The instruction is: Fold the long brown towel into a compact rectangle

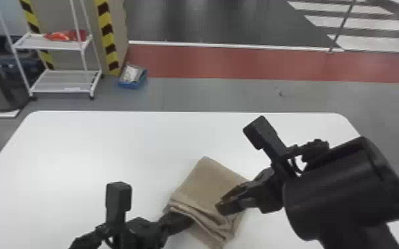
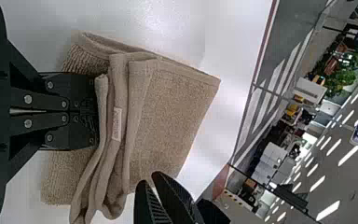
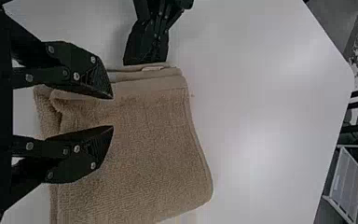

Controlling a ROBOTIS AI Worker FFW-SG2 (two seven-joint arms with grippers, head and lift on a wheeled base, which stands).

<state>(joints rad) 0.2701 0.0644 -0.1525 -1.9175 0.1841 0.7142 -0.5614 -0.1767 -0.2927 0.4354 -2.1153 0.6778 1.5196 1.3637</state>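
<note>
White tabletop (image 1: 92,149): short of its far edge, the folded brown towel (image 1: 208,180) is met at its layers by the closed black left claw (image 2: 95,112) — presumably for bracing — with the open black right claw (image 3: 113,112) held above.

Brown towel (image 2: 172,116): is lying folded. Left gripper (image 1: 183,221): is touching towel's folds, fingers together. Right gripper (image 1: 222,205): is hanging near towel.
</note>
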